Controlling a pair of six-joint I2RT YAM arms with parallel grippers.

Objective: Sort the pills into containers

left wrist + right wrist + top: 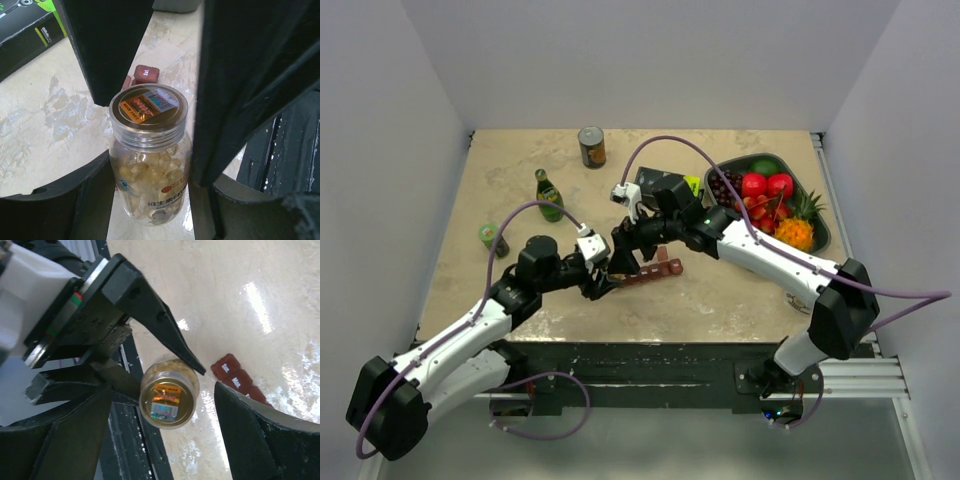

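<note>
Left hand (604, 281) clamps the pill bottle (150, 195); I should centre my released right hand (162, 390) on its lid (148, 107) before twisting.

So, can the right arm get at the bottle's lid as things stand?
Probably yes: the left tool grips the bottle below the lid, leaving it bare, and the open right tool hangs over it.

The pill jar (148, 190) sits between the left pincer's (152, 140) fingers (110, 45). The pill strip (655, 270) lies on the counter (520, 180) beside it, fruit tray (826, 232) far right.
</note>
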